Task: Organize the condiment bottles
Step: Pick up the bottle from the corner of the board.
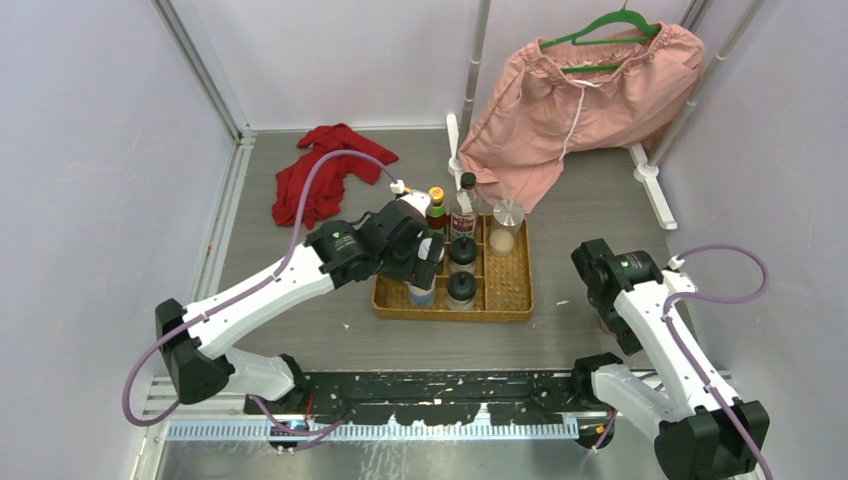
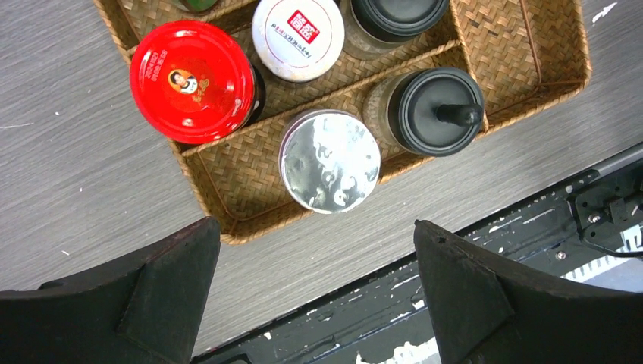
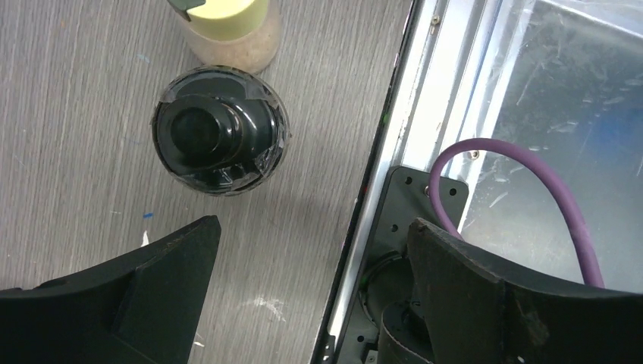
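Right wrist view gives you the job, as I judge it: the black-capped bottle (image 3: 220, 140) and the yellow-lidded shaker (image 3: 227, 23) stand outside the wicker tray (image 1: 500, 314), on the table (image 3: 76, 114) well to the tray's right, and they want bringing in. The right gripper (image 3: 311, 258) is released, fingers spread wide and holding nothing. The bottle sits beyond the fingertips, nearer the left one than the right.

To do this well, slide sideways until the cap sits midway between the fingers. Then come straight down and close on the body below the cap, not on the glossy cap itself, which looks likely to slip. The shaker is just beside the bottle on its far side, so keep your fingers from nudging it. Lift vertically before you travel toward the tray. The tray's right-hand column shows bare weave at its near end, a sensible target.

The bottle stands upright: its long axis is vertical, with the nozzle pointing up at the camera. The shaker is upright too, lid up.

Your left gripper (image 2: 315, 243) is also released and empty. It hovers over the tray's near-left corner, above the silver-lidded jar (image 2: 330, 161). The red-lidded jar (image 2: 192, 80), the white-lidded jar (image 2: 297, 36) and a black-capped shaker (image 2: 440, 110) stand upright in the tray around it. Move that arm off before the right one arrives.
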`<control>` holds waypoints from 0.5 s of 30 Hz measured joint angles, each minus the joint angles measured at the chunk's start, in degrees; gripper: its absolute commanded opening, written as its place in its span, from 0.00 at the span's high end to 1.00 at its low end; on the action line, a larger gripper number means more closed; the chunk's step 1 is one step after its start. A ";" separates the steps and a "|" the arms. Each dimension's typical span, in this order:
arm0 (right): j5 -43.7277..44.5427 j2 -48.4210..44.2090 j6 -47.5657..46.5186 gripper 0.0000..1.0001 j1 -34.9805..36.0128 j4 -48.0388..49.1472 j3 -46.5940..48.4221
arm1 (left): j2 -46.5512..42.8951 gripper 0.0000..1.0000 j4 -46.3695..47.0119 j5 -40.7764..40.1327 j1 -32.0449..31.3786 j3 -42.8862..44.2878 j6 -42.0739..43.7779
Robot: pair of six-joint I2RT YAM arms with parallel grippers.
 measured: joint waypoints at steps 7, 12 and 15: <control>0.81 2.82 -0.52 0.00 -0.87 2.27 -0.59 | -4.22 0.00 0.31 0.46 0.26 -1.86 0.02; 2.62 4.33 -1.25 0.00 -0.92 5.29 -0.59 | -4.52 0.00 0.24 0.44 0.26 -1.86 -0.42; 3.80 5.57 -1.33 0.00 -0.94 7.17 -0.83 | -4.81 0.00 0.22 0.42 0.26 -2.03 -0.74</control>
